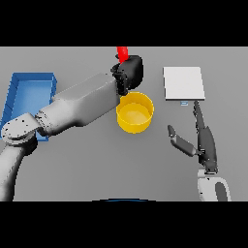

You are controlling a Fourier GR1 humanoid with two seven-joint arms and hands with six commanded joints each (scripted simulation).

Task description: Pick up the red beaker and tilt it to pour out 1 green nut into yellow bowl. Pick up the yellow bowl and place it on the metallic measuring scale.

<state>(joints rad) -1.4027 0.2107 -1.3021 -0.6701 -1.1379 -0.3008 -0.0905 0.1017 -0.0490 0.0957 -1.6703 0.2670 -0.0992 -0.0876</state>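
The grey table (87,169) carries everything. The blue tray (29,92) lies well out to the left of the left hand (130,71), behind that arm's elbow. The metallic measuring scale (183,83), a pale square plate, sits to the right of the left hand and just beyond the fingertips of the right hand (206,143), which rests on the table with fingers straight and thumb spread wide, holding nothing. The yellow bowl (135,113) stands directly below and nearer than the left hand, its rim just under the knuckles, and well to the left of the right hand. No green nut shows inside it. The red beaker (123,52) is the smallest thing in sight: only its top pokes out above the left hand, whose fingers curl round it and cover the rest.

The step in hand looks like the pour. To do it well, the left hand should keep the beaker's mouth over the middle of the bowl and tip slowly, stopping as soon as one nut drops, since a fast tilt would likely spill several. The beaker's contents are hidden, so how many nuts remain cannot be told
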